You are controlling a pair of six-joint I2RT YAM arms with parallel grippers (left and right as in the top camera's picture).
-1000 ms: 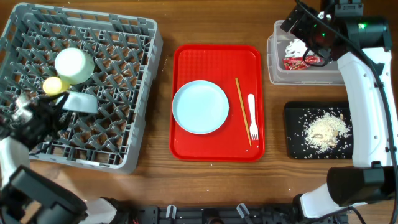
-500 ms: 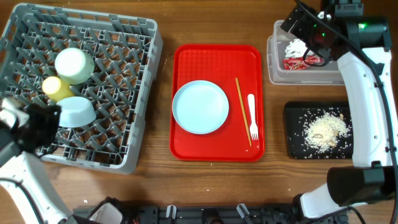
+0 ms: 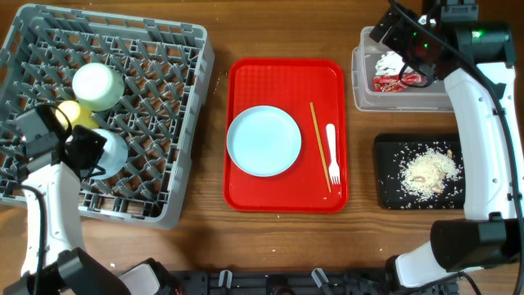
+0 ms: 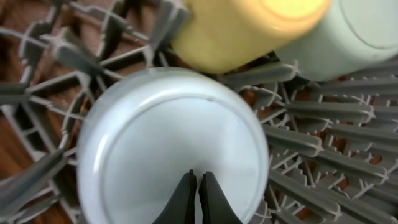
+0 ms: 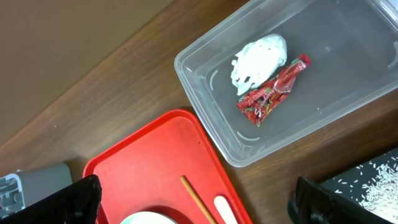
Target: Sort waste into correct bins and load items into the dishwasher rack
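Observation:
The grey dishwasher rack (image 3: 193, 123) holds an upturned light green bowl (image 3: 98, 85), a yellow cup (image 3: 75, 113) and an upturned pale blue bowl (image 3: 113, 147). My left gripper (image 3: 88, 152) hovers over that blue bowl (image 4: 174, 143); its fingers (image 4: 198, 199) are shut with nothing between them. The pale blue plate (image 3: 264, 141), chopsticks (image 3: 319, 146) and white fork (image 3: 332, 152) lie on the red tray (image 3: 246, 82). My right gripper (image 5: 199, 205) stands wide open above the clear tub (image 3: 358, 82), which holds the napkin (image 5: 260, 57) and red wrapper (image 5: 273, 90).
The black tray (image 3: 385, 176) at the right front holds the rice scraps (image 3: 427, 168). The right arm's white links rise along the table's right edge. Bare wood lies between the rack, the red tray and the bins.
My left gripper has shut and turned above the pale blue bowl. The right arm has not moved.

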